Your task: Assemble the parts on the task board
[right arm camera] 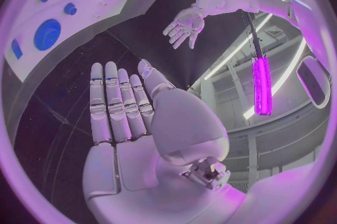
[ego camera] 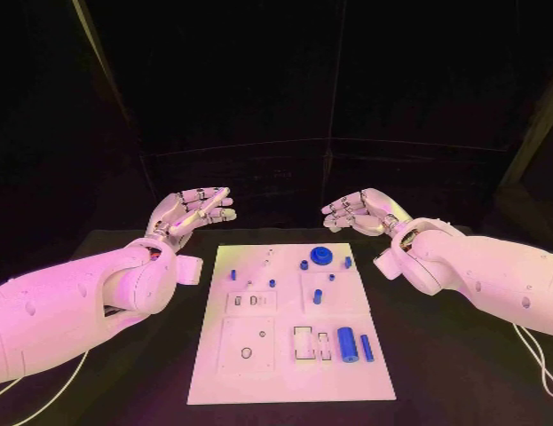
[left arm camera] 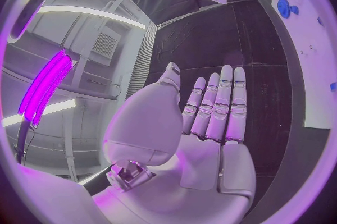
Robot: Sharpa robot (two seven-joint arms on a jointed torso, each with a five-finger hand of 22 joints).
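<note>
The white task board (ego camera: 289,364) lies in the middle of the black table. A round blue part (ego camera: 319,254) and small blue pieces sit near its far end; a blue cylinder (ego camera: 348,343) and a thinner blue pin (ego camera: 366,348) lie near its right front. My left hand (ego camera: 195,211) hovers beyond the board's far left corner, fingers straight and apart, holding nothing. My right hand (ego camera: 363,211) hovers beyond the far right corner, also empty. In the left wrist view the flat palm (left arm camera: 210,140) faces the camera; the right wrist view shows its palm (right arm camera: 123,123) and the board (right arm camera: 105,5).
Black table surface (ego camera: 443,355) surrounds the board on both sides. White cables (ego camera: 539,364) trail off the table at the right and left front. Dark curtains hang behind the table.
</note>
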